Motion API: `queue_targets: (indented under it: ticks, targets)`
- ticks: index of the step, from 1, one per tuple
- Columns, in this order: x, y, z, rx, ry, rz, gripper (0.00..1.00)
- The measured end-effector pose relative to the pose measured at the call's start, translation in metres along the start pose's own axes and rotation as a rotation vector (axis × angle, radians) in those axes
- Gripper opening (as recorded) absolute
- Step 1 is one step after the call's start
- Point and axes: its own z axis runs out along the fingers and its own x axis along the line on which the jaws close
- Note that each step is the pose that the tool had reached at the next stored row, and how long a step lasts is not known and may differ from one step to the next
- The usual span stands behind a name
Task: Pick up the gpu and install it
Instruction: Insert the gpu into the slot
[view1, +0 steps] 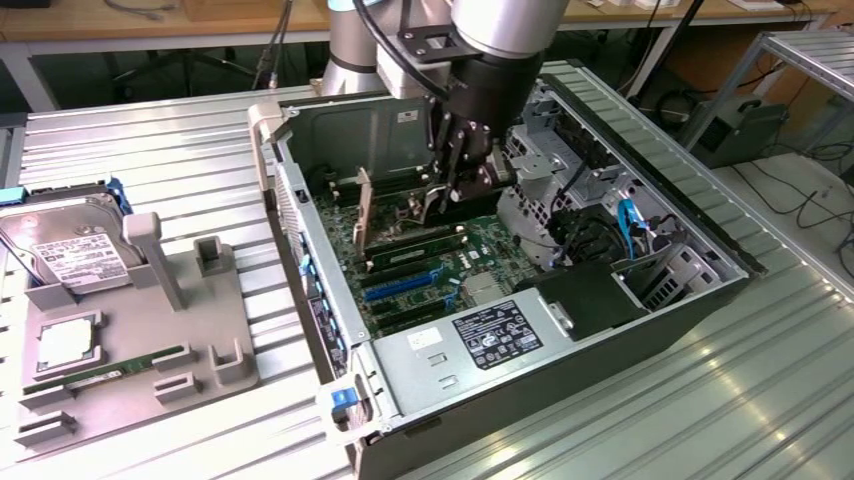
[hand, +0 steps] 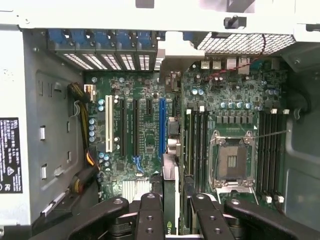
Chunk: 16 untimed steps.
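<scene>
From where I stand, the arm reaches down into the open computer case (view1: 667, 330), and the gripper (view1: 461, 180) hangs low over the motherboard (hand: 145, 125), its dark bulk covering much of what it carries. The wrist view helps. There the gpu (hand: 170, 195) sits edge-on between the two black fingers (hand: 150, 215), a thin strip of pale metal and green board, and the fingers are clamped on it from both sides. Most of the card is in view, up to its pale bracket near the case's rear wall. The card runs along beside the blue slot (hand: 161, 125) and on past it, with the rows of memory slots (hand: 196, 145) on its other side. Whether its edge touches the board or hangs above it I cannot tell. The bare processor socket (hand: 231, 161) lies a little beyond the memory slots. In the exterior view the power supply (view1: 487, 335) fills the near end of the case. Well apart, on the exterior view's left, a grey holder (view1: 200, 350) on the ribbed metal table (view1: 147, 150) carries the hard drive (view1: 67, 245), which leans in its cradle. A slim green memory stick (view1: 107, 372) lies flat nearer the holder's front.
</scene>
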Motion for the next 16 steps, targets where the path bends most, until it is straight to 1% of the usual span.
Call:
queue_targets:
  ticks: [3, 9, 16]
  targets:
    - [0.0, 0.0029, 0.0075, 0.0, -0.0001, 0.0, 0.26]
    - [0.001, 0.0081, 0.0195, 0.0, -0.0001, 0.0, 0.26]
    - [0.002, 0.0183, 0.0343, 0.0, 0.0, 0.0, 0.26]
